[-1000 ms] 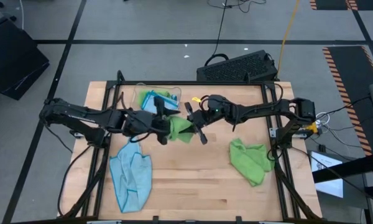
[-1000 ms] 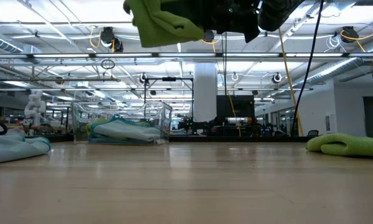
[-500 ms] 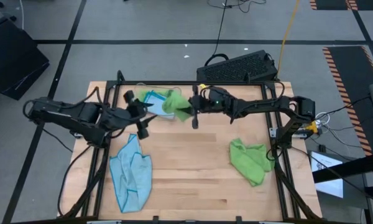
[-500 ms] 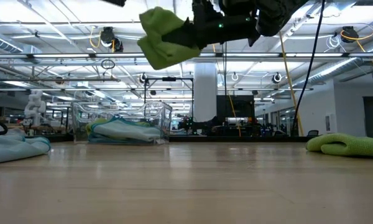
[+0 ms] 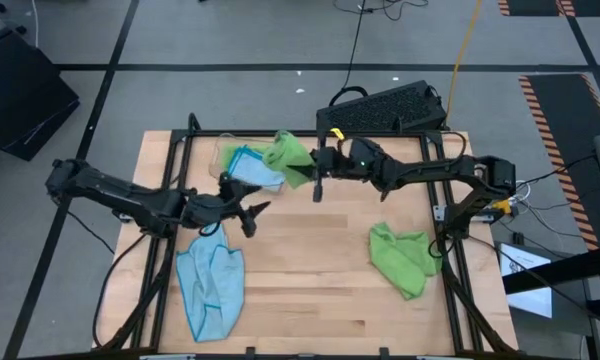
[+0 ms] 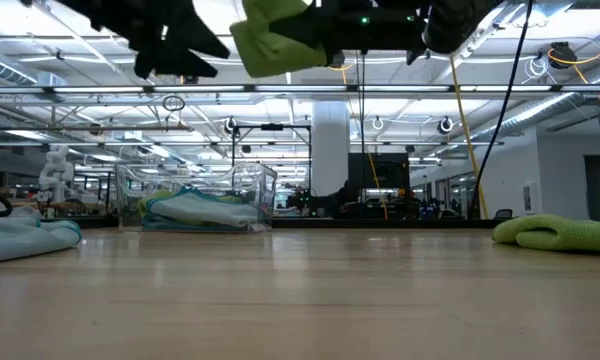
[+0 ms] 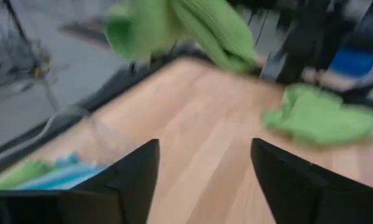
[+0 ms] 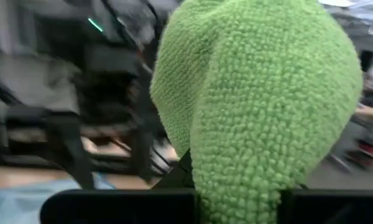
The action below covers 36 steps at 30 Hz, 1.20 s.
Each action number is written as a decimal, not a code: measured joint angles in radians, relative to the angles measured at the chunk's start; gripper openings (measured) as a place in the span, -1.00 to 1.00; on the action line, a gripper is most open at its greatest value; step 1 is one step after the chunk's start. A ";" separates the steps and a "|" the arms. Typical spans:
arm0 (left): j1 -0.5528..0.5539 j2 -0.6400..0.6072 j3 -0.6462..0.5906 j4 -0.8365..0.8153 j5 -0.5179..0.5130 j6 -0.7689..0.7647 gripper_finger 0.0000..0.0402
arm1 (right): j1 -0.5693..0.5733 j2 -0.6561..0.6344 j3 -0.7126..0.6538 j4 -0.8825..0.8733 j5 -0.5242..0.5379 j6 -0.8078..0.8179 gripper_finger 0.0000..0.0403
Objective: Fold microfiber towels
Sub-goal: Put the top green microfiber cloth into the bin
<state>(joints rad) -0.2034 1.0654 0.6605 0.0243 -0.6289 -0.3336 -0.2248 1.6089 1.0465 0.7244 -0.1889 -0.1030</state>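
A bunched lime green towel [image 5: 288, 155] hangs in the air over the clear tray [image 5: 223, 150] at the far left, with my right gripper [image 5: 315, 170] shut on it. It fills the right wrist view as the green towel [image 8: 261, 106] and shows high up as the green towel [image 6: 275, 35] in the low view. My left gripper [image 5: 250, 212] stands open and holds nothing, above the table between the tray and a light blue towel [image 5: 210, 285]. That blue towel lies crumpled at the near left. A second green towel [image 5: 400, 255] lies crumpled at the right. My right gripper pinches the green towel between its two fingers at the bundle's right-hand end [image 5: 302, 170], taking several layers. The fingers come about level from the table's right. The towel is lifted clear and droops past the fingers; in the wrist view the cloth hides the contact.
The tray [image 6: 195, 200] holds folded blue and green cloths [image 5: 252, 165]. A black case [image 5: 380, 108] sits beyond the far edge. Bare wood lies in the table's middle and near part between the two crumpled towels.
My left gripper has let go of the green towel, drawn back toward the table's left, rolled, and sunk toward the table. My right gripper has carried the towel from the table's middle toward the far edge, over the tray, still clear of the table.
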 joint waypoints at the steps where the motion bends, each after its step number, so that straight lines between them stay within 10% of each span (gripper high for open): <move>1: 0.002 0.008 -0.035 0.104 0.000 0.026 0.34 | 0.007 0.000 -0.022 0.046 -0.012 0.019 -0.96; 8: 0.046 0.051 -0.127 0.503 0.005 0.157 0.78 | 0.061 0.001 -0.129 0.319 -0.015 0.064 -0.96; 13: 0.078 0.108 -0.113 0.700 0.217 0.262 0.91 | 0.099 0.001 -0.132 0.313 0.068 -0.007 -0.96; 26: 0.130 0.227 0.025 0.806 0.236 0.407 0.92 | 0.103 0.002 -0.132 0.319 0.085 -0.045 -0.96; 36: 0.144 0.254 0.070 0.806 0.235 0.406 0.17 | 0.103 0.002 -0.132 0.310 0.085 -0.056 -0.96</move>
<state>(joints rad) -0.0593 1.3190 0.7307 0.8301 -0.3939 0.0726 -0.1223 1.6104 0.9146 1.0348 -0.1044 -0.1589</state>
